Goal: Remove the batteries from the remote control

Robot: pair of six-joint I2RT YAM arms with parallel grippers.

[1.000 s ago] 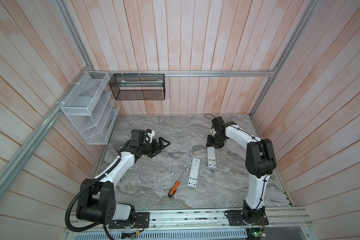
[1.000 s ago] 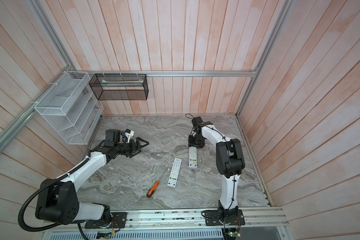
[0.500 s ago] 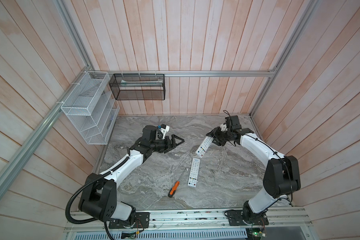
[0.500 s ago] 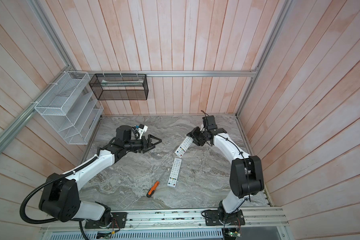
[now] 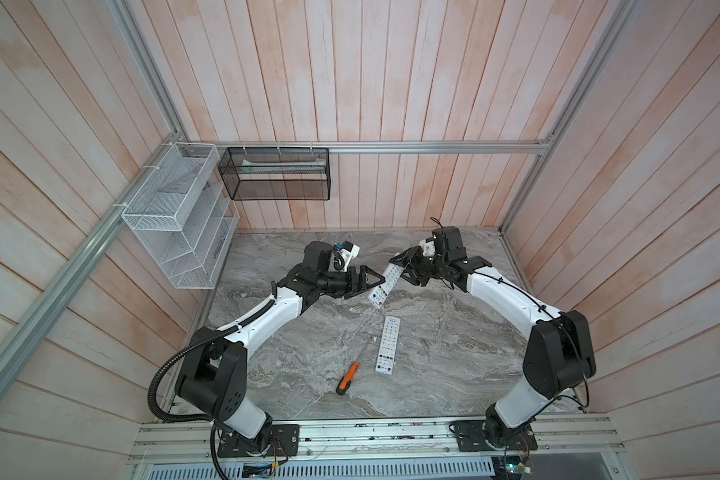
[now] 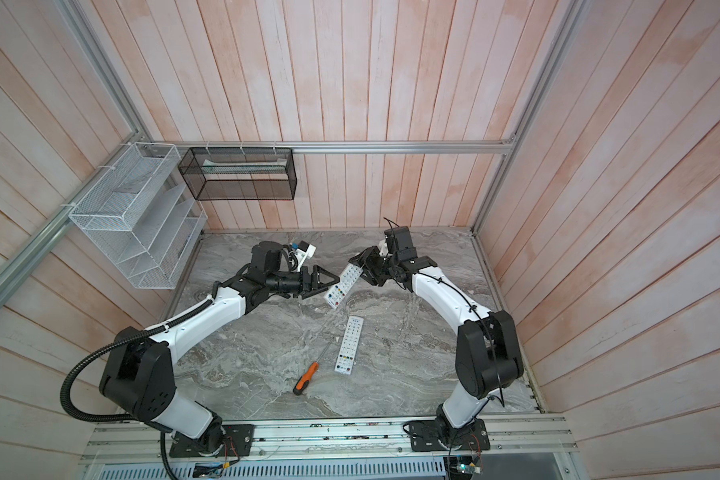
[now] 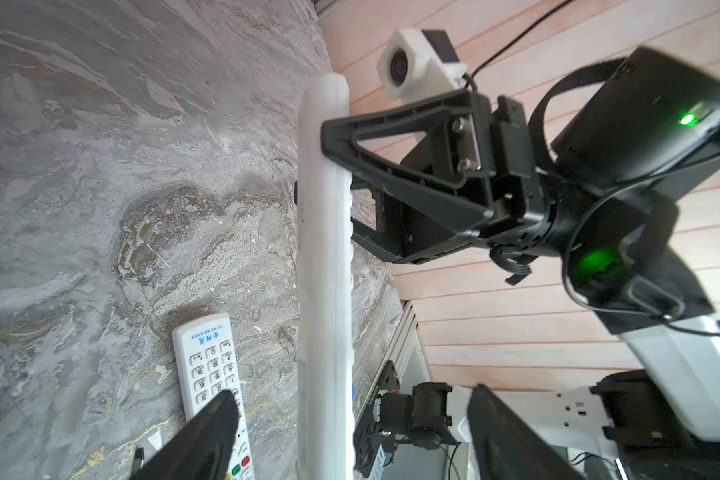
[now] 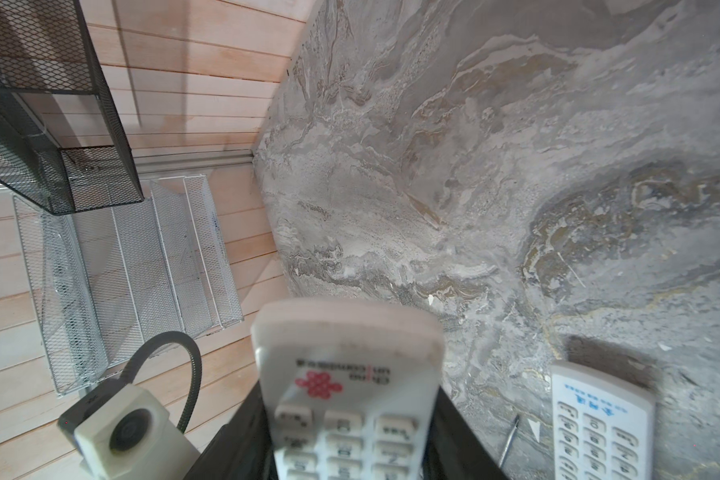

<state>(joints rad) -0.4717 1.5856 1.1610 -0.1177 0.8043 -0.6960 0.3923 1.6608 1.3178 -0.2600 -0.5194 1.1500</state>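
Straddling the low end of a tilted remote (image 5: pixel 385 281), the left gripper (image 5: pixel 373 286) stood with jaws apart. The remote's long axis rose rightward to the right gripper (image 5: pixel 404 269), clamped on its high end. No batteries showed; presumably they sat inside.
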